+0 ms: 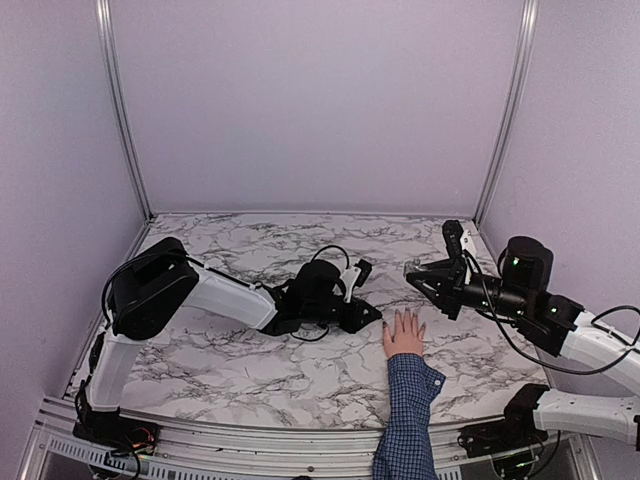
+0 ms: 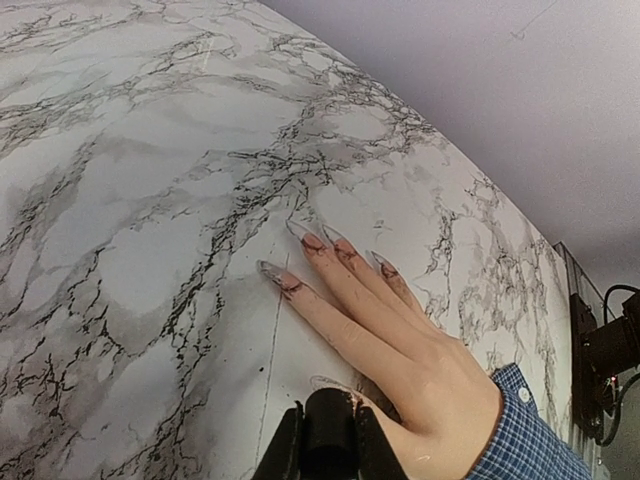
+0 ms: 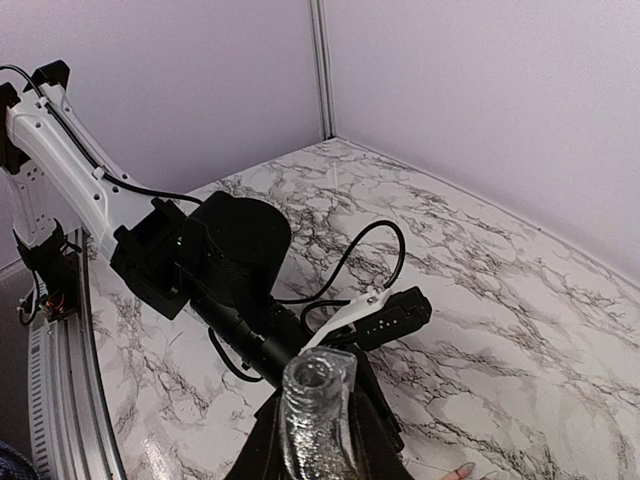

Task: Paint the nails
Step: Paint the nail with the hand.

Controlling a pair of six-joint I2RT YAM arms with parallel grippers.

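Nails (image 2: 308, 236) are resting near-right, hand (image 1: 404, 335) spread flat on table (image 1: 250, 350) for access. L gripper's (image 2: 328, 428) pinching dark cap (image 2: 330, 405) beside it; I'm holding open grey bottle (image 3: 318, 385) clamped in R gripper (image 3: 318, 445), prob for dipping.

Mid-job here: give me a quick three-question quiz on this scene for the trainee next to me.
1. True or false: the hand lies palm down on the table, fingers pointing away from the arm bases.
2. Pick one: what does the right gripper hold? A) a sponge B) an open glittery bottle C) nothing
3. Fill in: the sleeve is blue and ____.

Key: 1 true; 2 B; 3 checked.
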